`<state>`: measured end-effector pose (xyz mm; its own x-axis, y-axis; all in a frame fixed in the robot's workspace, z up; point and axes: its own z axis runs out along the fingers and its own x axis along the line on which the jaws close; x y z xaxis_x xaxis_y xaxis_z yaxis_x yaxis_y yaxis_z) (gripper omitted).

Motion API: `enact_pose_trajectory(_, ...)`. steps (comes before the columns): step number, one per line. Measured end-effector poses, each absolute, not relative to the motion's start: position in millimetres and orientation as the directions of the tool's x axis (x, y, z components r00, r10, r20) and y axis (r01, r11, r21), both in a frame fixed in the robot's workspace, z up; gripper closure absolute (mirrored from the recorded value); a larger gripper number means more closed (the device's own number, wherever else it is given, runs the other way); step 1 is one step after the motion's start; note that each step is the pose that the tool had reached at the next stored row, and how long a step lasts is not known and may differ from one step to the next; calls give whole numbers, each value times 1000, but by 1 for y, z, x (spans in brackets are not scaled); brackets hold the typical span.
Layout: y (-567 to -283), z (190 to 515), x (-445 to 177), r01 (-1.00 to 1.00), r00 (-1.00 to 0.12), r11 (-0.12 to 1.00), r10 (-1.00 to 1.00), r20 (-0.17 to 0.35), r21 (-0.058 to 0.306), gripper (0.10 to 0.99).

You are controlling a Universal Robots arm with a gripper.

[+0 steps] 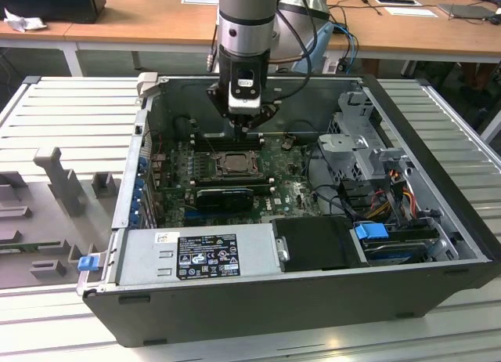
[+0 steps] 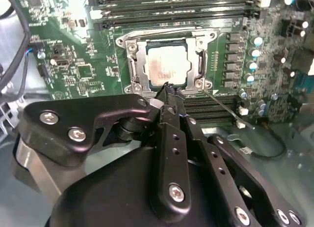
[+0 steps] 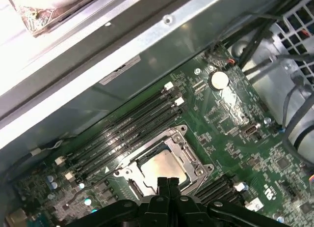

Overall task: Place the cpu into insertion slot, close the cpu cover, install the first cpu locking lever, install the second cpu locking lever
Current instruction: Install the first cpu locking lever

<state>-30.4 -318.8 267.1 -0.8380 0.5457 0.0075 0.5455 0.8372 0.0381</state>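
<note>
At the exterior view's left stands the wall of the computer case (image 1: 131, 182). In the middle, my gripper (image 1: 249, 125) hangs just above the insertion slot (image 1: 235, 164). My 2 fingers (image 3: 162, 187) are pressed together with nothing between them. The cpu (image 2: 166, 65) sits in the slot, and the cpu cover (image 2: 133, 65) seems to be laid down around it.

So I judge that the locking lever (image 2: 228, 109) is the step in hand. It calls for a narrow, steady push on that thin rod. The second wrist view gives this rod clearly. The exterior view gives my height over the slot, and the drive cage (image 1: 364, 146) at its right.
</note>
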Motion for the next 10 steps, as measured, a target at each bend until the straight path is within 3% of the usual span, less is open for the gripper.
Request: enact_pose_trajectory(10,-319,264,-30,270,-963,962,270,8,38,980)
